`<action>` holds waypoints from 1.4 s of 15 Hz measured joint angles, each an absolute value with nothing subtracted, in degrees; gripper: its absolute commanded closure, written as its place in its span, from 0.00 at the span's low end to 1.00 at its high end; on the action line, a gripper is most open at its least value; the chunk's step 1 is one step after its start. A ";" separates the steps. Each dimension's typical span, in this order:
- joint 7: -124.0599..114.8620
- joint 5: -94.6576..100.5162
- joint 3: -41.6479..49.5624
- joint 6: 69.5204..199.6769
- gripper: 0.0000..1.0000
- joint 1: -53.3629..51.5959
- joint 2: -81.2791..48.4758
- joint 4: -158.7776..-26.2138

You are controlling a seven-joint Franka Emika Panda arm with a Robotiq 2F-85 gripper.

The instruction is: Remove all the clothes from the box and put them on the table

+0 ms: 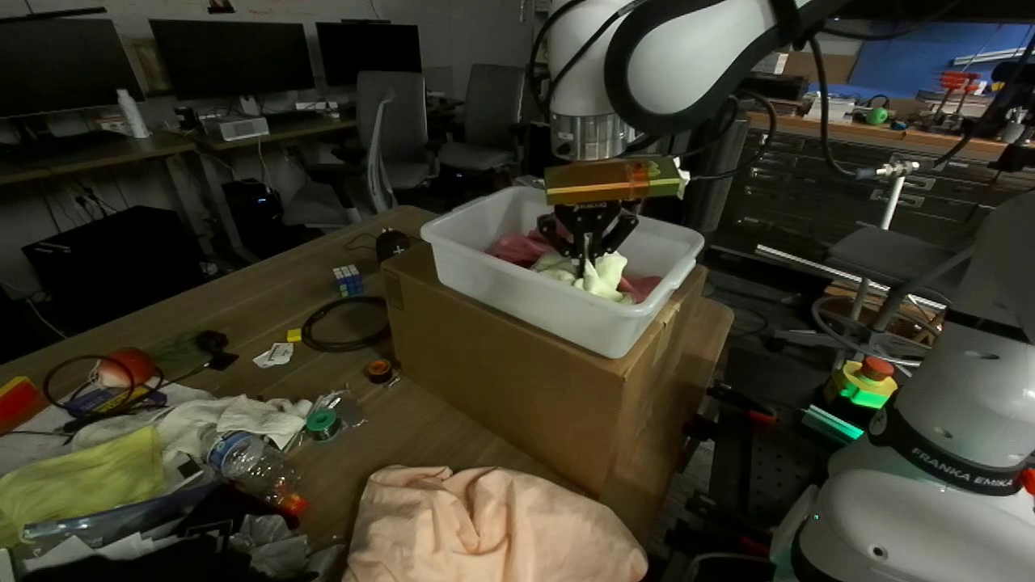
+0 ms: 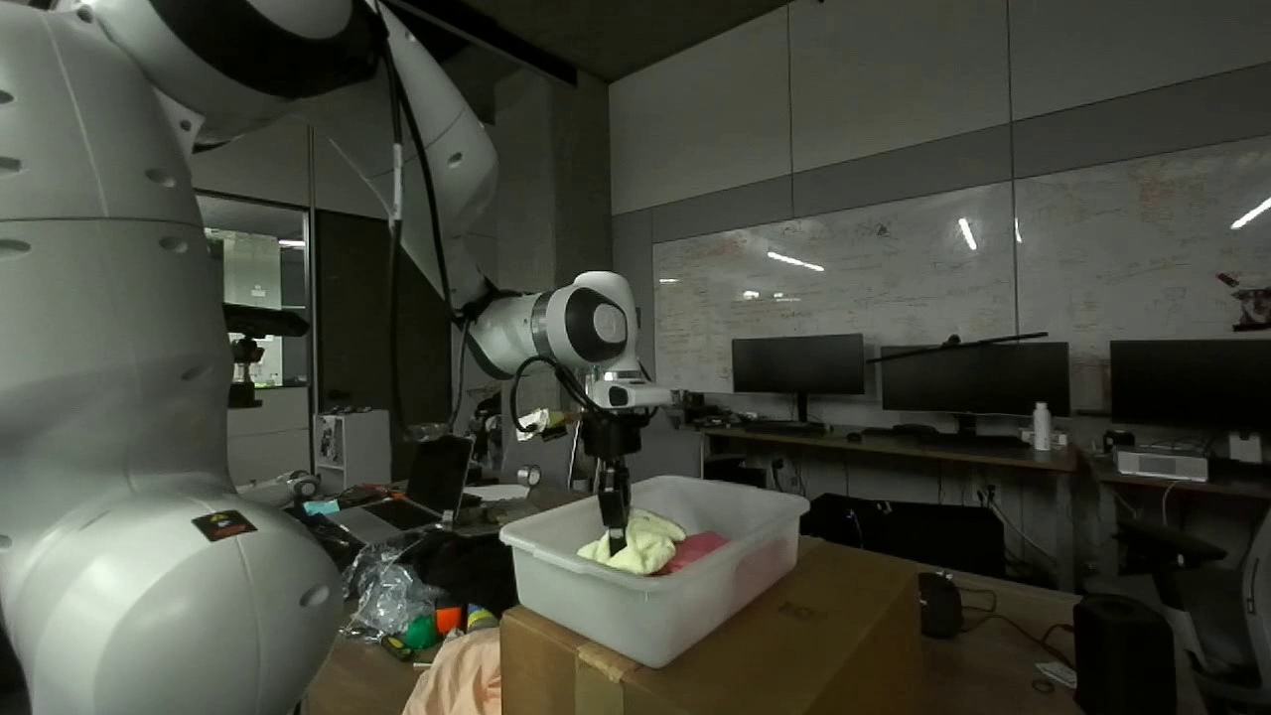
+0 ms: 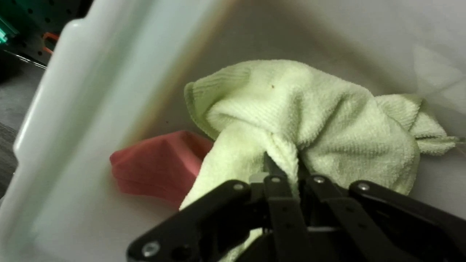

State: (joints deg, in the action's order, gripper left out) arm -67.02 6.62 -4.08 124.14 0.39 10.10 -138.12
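Note:
A white plastic box (image 1: 517, 311) holds a pale yellow cloth (image 1: 606, 276) and a pinkish-red cloth (image 1: 517, 249). My gripper (image 1: 584, 267) points down inside the box. In the wrist view its fingers (image 3: 285, 163) are closed on a pinched fold of the yellow cloth (image 3: 273, 98), which still spreads over the box floor. The red cloth (image 3: 156, 163) lies partly under the yellow one. In an exterior view the box (image 2: 635, 606) also shows both cloths. A peach cloth (image 1: 485, 525) lies crumpled on the wooden table (image 1: 453, 440).
The box stands on a large cardboard box (image 1: 501, 396) on the table. A bottle (image 1: 251, 461), a yellow cloth (image 1: 89, 477) and other clutter lie at the table's near left. A puzzle cube (image 1: 348, 280) and a cable coil (image 1: 344, 323) lie beside the cardboard box.

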 measured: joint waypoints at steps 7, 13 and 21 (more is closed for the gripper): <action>-68.04 8.84 -4.07 126.30 0.91 1.08 14.44 -138.11; -68.10 14.44 -5.10 126.43 0.90 2.40 24.07 -138.08; -68.42 19.82 -8.92 126.73 0.90 6.04 31.19 -135.70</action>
